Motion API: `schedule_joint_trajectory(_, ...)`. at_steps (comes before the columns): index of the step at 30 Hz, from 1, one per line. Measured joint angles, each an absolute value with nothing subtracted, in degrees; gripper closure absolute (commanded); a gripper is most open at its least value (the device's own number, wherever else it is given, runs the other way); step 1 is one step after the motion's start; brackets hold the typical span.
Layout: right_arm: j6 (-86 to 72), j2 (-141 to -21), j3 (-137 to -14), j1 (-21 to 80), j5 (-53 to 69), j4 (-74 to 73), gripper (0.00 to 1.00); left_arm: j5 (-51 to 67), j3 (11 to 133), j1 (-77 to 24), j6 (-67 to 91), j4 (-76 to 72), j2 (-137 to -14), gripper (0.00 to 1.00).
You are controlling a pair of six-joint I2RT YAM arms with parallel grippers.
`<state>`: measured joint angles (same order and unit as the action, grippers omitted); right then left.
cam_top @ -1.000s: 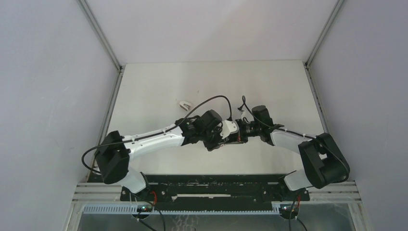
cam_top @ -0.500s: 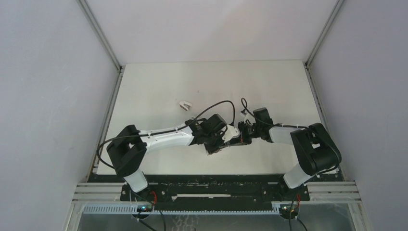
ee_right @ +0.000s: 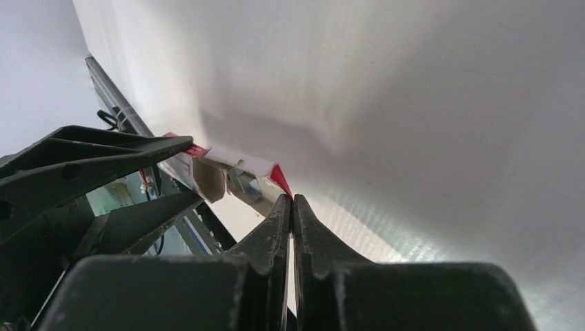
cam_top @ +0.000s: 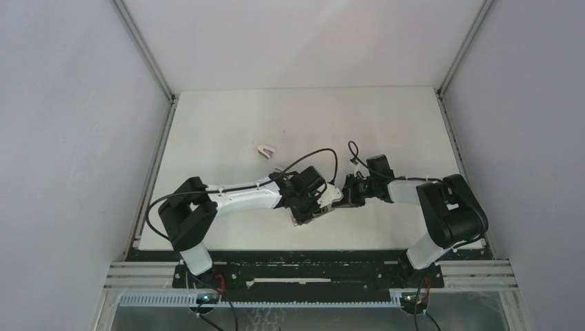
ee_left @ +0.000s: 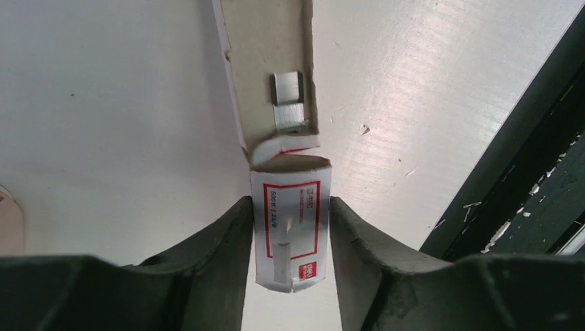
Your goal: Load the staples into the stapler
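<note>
My left fingers (ee_left: 227, 241) are closed partway against both sides of a small white cardboard box with a red label (ee_left: 293, 221), holding it low over the pale table (ee_left: 103, 103). In my left wrist view its torn tan cardboard inner tray (ee_left: 265, 41) sticks out toward 12 o'clock. The small flat grey metallic block of staples (ee_left: 288, 103) lies loose in it, just beyond the box mouth. My right fingers (ee_right: 272, 234) are pressed fully together, their tips at a red-edged flap (ee_right: 276, 176) of the box. I cannot tell whether they pinch it or only touch it. I cannot pick out the stapler in any view.

The block is the main risk, I judge. Nothing pins it, so any tilt or jerk of the tray could slide it off or snap the strip. A pull from both wrists could rip the already torn card further.

From above, the box sits toward 6 o'clock on the table, near the black frame rail (ee_left: 524, 172), so a dropped block could skid into that gap. My wrists crowd each other. Open room lies toward 12 o'clock, with only a small white curved piece (cam_top: 265, 149) at about 11 o'clock, well apart.
</note>
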<state>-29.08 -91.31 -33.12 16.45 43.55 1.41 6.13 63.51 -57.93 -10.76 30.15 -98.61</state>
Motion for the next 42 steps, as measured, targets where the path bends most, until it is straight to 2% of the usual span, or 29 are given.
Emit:
schedule_joint_trajectory(8,-27.79,-91.31,-33.12,14.11,40.77,-0.71,1.00,4.71,63.51,-58.02,-11.22,30.57,-98.61,0.29)
schedule_joint_trajectory(15,-27.31,-90.35,-33.12,10.87,37.65,-2.74,0.98,-1.56,63.16,-57.56,-11.25,30.41,-94.45,0.25)
schedule_joint_trajectory(18,-27.22,-88.75,-33.12,8.40,35.22,-3.55,0.68,-3.86,62.65,-55.31,-11.09,30.17,-88.53,0.25)
schedule_joint_trajectory(21,-27.59,-86.72,-33.12,6.42,33.78,-3.75,0.43,-5.48,62.65,-50.02,-9.65,29.19,-81.01,0.22)
schedule_joint_trajectory(24,-27.38,-83.09,-33.12,5.58,30.46,-4.36,0.32,-7.01,62.67,-43.66,-6.00,27.68,-72.51,0.17)
schedule_joint_trajectory(29,-26.59,-75.09,-33.10,5.23,24.36,-6.87,0.29,-6.07,62.59,-31.24,4.86,25.15,-62.33,0.18)
schedule_joint_trajectory(33,-25.74,-65.41,-32.36,5.21,20.34,-6.61,0.28,-5.21,59.22,-21.47,15.64,21.15,-59.40,0.20)
schedule_joint_trajectory(37,-25.26,-55.53,-29.91,5.23,18.13,-3.55,0.28,-4.40,53.60,-19.22,25.34,17.80,-62.41,0.24)
schedule_joint_trajectory(42,-24.34,-45.87,-26.02,5.82,16.53,-0.54,0.27,-3.84,52.60,-19.25,32.58,14.41,-73.28,0.35)
